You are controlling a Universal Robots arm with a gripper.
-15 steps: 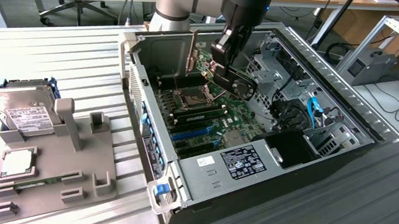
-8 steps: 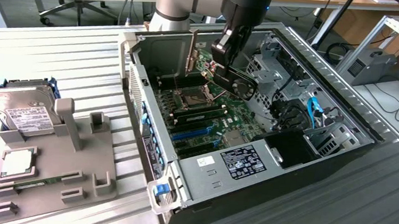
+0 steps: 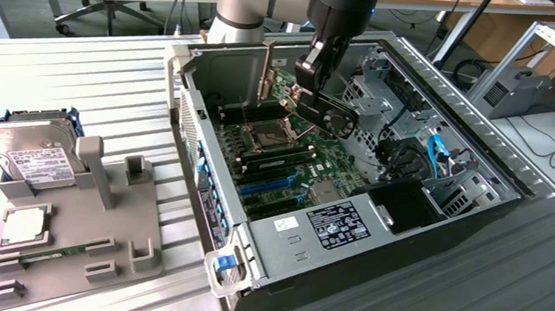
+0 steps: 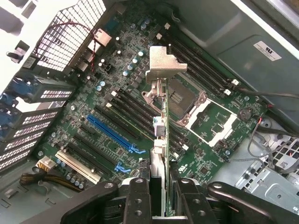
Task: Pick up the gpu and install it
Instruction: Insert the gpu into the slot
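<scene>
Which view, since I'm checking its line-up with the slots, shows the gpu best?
The wrist view: the gpu stands edge-on, clamped in the gripper, its silver bracket at the far end and the motherboard slots beyond it. The exterior view shows its black cooler side, held above the open case.

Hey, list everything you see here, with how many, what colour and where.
computer case: one, black and silver, open on the table
motherboard: one, green, inside the case
gpu: one, green with silver bracket, held over the motherboard
hard drive: one, silver with white label, in the holder at the exterior view's left
holder: one, grey, on the table beside the case
arm: one, silver and black, over the case
jaws: one pair, black, closed on the gpu
</scene>
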